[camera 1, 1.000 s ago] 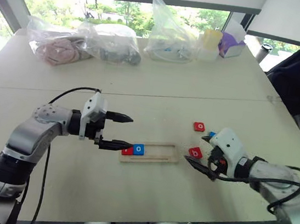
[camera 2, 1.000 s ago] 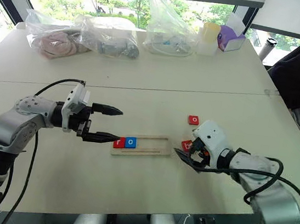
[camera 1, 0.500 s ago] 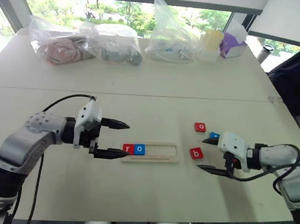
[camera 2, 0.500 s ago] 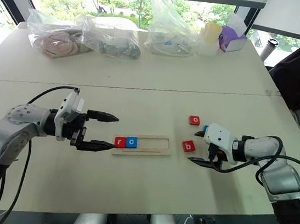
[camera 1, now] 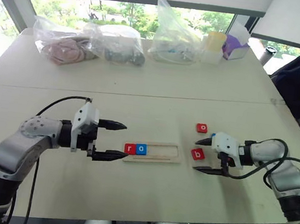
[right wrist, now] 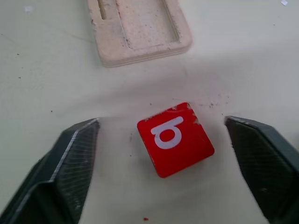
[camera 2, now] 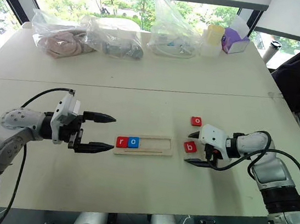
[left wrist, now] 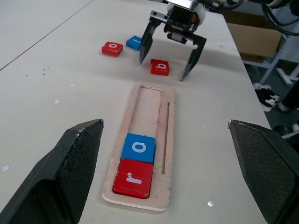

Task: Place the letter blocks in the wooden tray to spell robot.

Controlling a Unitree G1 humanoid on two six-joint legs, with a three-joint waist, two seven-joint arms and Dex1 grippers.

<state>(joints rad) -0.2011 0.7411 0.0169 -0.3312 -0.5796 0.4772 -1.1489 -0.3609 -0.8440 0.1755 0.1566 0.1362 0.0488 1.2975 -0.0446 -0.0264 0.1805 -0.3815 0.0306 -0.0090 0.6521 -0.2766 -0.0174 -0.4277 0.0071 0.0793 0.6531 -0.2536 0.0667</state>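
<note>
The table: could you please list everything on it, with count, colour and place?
tray: one, pale wood, table centre.
r block: one, red, tray's left end.
o block: one, blue, beside r in the tray.
b block: one, red, between right claw's fingers.
second o block: one, red, behind b.
blue block: one, beside red o; letter unclear.
bags: three, clear plastic, far edge.
left claw: open, left of tray.
right claw: open around b.

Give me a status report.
Both grippers open: left beside tray, right straddling red b. R and o slotted. Nothing blocking.
</note>
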